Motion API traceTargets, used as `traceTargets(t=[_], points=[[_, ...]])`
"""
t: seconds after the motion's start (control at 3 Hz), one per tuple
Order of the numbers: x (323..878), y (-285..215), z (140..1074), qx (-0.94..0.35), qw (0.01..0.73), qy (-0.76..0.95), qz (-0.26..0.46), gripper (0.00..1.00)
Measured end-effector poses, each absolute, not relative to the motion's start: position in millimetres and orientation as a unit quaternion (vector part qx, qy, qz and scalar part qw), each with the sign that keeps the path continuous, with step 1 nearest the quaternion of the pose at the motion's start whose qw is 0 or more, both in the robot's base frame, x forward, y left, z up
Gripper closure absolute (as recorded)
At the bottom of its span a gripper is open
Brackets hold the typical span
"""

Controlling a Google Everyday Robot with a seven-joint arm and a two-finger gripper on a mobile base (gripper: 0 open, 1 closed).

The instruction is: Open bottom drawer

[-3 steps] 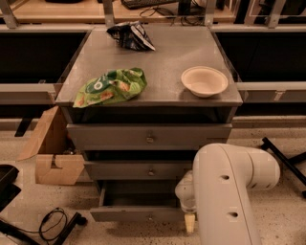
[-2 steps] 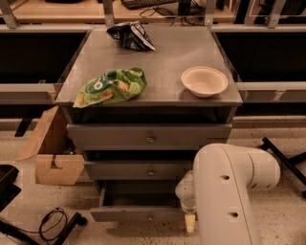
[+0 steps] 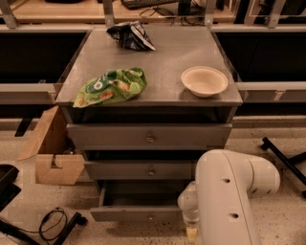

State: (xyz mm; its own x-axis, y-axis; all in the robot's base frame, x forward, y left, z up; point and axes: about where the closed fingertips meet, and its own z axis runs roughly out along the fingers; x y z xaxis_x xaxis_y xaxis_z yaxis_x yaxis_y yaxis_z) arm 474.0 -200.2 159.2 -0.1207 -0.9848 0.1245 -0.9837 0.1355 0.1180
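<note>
Where the bottom drawer [image 3: 138, 214] juts out, the gripper [image 3: 191, 233] hangs half-hidden — grip unreadable.

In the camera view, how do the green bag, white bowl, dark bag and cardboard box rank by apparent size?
1. cardboard box
2. green bag
3. white bowl and dark bag look alike; the dark bag lies farther back, so unranked.
The gripper sits low beside the right end of the open bottom drawer.

Speckled floor [image 3: 287, 215], warm dim light; grey cabinet [image 3: 167, 52] centre, cardboard box [image 3: 52, 167] at its left (flaps open), wood desk [image 3: 62, 9] behind. Gripper [image 3: 191, 233] low, front of cabinet.
</note>
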Motion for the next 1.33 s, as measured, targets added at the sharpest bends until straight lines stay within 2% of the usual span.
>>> traceTargets(t=[1.0, 1.33], points=[[474.3, -191.9, 160.7, 0.661, 0.086, -0.746, -0.010, 0.88], [475.7, -191.7, 161.2, 0.661, 0.086, -0.746, -0.010, 1.00]])
